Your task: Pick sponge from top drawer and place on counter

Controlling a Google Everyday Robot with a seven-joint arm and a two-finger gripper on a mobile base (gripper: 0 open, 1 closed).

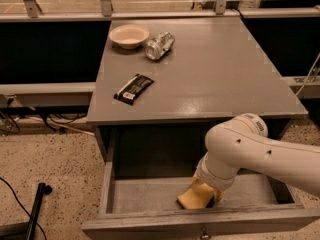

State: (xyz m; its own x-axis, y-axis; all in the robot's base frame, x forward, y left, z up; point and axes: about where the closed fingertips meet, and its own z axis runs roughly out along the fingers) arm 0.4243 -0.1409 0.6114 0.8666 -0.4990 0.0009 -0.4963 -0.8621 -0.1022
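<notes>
The top drawer (150,224) stands pulled out under the counter (210,74). My white arm reaches down into it from the right. The gripper (210,195) is low in the drawer's front middle, mostly hidden behind my bulky wrist. A pale yellow pad, the sponge (189,198), lies on the drawer floor right at the gripper's left side, touching or overlapping it. I cannot tell whether it is held. The drawer's small knob (203,231) shows at the bottom edge.
On the counter are a pale bowl (129,35) at the back left, a crushed can (159,45) beside it, and a dark snack bar (133,89) near the left front. A railing runs behind the counter. Cables and a black pole (37,204) lie on the floor at left.
</notes>
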